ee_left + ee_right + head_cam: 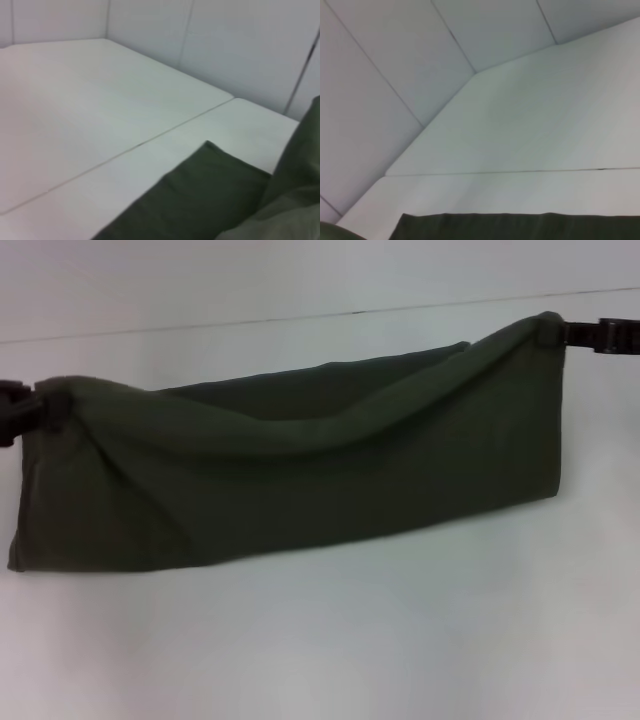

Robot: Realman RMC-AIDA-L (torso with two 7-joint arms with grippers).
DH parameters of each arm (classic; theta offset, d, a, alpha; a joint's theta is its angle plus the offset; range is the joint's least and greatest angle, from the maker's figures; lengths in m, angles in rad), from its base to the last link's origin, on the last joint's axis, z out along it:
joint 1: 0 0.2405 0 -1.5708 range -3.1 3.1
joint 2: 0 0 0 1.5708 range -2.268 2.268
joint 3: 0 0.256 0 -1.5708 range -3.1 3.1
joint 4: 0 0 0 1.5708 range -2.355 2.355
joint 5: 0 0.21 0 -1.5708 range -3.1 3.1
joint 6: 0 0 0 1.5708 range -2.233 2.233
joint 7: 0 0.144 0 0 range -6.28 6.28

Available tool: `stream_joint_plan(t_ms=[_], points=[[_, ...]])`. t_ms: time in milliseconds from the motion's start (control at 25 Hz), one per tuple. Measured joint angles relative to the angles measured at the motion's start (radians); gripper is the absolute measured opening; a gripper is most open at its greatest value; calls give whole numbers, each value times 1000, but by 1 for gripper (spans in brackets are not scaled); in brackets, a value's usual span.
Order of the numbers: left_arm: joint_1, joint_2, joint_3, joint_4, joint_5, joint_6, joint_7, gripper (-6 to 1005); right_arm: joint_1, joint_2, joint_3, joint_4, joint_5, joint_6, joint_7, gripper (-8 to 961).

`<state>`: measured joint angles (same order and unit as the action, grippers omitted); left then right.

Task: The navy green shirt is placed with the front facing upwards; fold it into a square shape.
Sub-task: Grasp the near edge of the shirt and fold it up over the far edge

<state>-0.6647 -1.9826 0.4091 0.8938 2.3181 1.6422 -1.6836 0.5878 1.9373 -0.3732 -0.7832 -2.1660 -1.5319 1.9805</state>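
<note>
1. The navy green shirt is seen folded into a long band across the white worktop, its plain green side outward, running from 9 o'clock to 2 o'clock in the head view.
2. The left gripper is held at 9 o'clock, reaching in level from the edge, its fingers closed on the shirt's upper left corner, which is lifted.
3. The right gripper is held at 2 o'clock, also level, its fingers pinched on the upper right corner, raised higher.
4. The lifted layer sags between both grips; the lower edge is rested on the worktop.
5. In the wrist views, only cloth, worktop and the grey wall panels behind it are shown.
</note>
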Motion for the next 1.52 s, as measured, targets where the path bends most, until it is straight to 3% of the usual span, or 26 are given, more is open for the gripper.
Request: stream_joint_plan(t_ms=[640,840,1160,1520], points=[[-92,6,71,-153,-9,-372,-29,129,78,6,-44,140,5,297,4,75],[-114,-7,75,-199,-17,-456,-22,137,99,17,-77,173,6,389,1,76],[-124,-53,78,-241,-31,-587,0,151,123,55,-96,210,8,506,-51,75],[-125,-73,82,-291,-63,-729,28,167,136,75,-105,231,8,602,-67,97]])
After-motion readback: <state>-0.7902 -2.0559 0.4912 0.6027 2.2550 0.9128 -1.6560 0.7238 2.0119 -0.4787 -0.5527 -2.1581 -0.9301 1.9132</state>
